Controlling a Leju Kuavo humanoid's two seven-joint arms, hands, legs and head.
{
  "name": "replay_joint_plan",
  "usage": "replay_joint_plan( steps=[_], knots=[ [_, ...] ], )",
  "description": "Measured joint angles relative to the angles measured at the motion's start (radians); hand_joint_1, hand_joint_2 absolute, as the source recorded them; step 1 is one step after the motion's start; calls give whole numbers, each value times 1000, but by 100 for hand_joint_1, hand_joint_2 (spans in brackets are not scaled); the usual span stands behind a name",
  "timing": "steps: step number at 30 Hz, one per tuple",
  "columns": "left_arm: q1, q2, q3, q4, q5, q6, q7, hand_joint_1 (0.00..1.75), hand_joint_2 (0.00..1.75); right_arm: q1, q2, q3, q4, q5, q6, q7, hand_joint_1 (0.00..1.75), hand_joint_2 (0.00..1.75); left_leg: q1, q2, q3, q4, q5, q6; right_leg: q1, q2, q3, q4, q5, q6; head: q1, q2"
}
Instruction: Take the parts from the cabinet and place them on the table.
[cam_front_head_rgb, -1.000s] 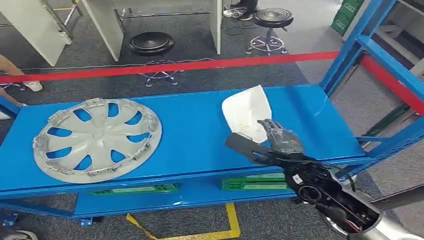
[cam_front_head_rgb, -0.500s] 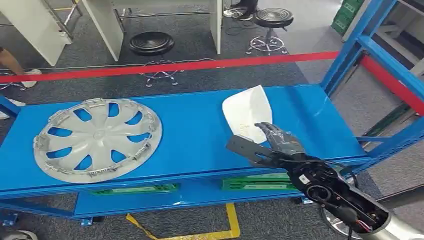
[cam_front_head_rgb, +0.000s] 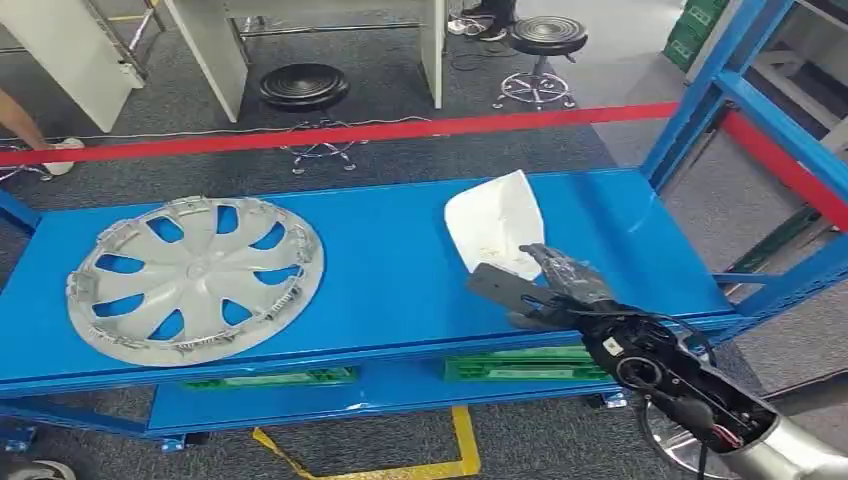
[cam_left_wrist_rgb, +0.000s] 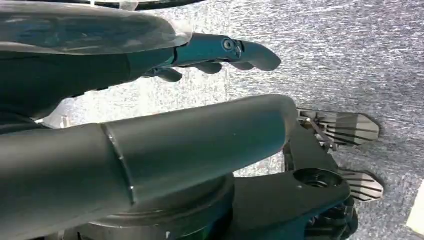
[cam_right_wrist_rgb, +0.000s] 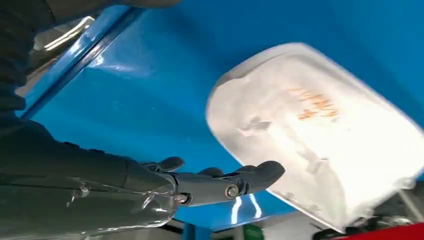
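While my right robot hand (cam_front_head_rgb: 560, 285) reaches over the front edge of the blue shelf (cam_front_head_rgb: 400, 290), two parts lie on that shelf: one silver hubcap (cam_front_head_rgb: 195, 278) toward my left and one white cover (cam_front_head_rgb: 495, 232) toward my right, well apart from each other. One red barrier tape (cam_front_head_rgb: 330, 133) runs across behind the shelf, and two black stools (cam_front_head_rgb: 303, 87) stand on the grey carpet beyond it. On the lower level, under the shelf, I count two green trays (cam_front_head_rgb: 505, 366).

My right robot hand is spread, fingers stretched out and apart, holding nothing. The white cover lies just ahead of my fingertips (cam_right_wrist_rgb: 265, 172); from the head view its near edge sits at the hand, but I cannot tell whether they touch. In the right wrist view the cover (cam_right_wrist_rgb: 320, 130) shows a few orange handwritten marks, too blurred to read.

My left robot hand (cam_left_wrist_rgb: 220, 52) hangs over the grey carpet with its fingers extended and nothing in it.
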Motion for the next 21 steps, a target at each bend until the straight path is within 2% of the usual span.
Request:
replay_joint_plan(
  steps=[7, 13, 21],
  knots=[
    [-2, 0, 0, 0, -2, 0, 0, 0, 0, -24, -7, 0, 70, -21, 0, -29, 0, 175, 0, 0, 0, 0, 0, 0, 0, 0, 0, 0, 0, 0, 0, 0],
    [-4, 0, 0, 0, -2, -2, 2, 0, 0, -56, -15, 17, 134, -122, 3, -41, 0, 175, 0, 0, 0, 0, 0, 0, 0, -1, 0, 0, 0, 0, 0, 0],
    [-6, -1, 0, 0, -3, -3, 3, 0, 0, -85, -15, 69, 190, -97, -42, -53, 0, 175, 0, 0, 0, 0, 0, 0, 0, -1, 0, 0, 0, 0, 0, 0]
  ],
)
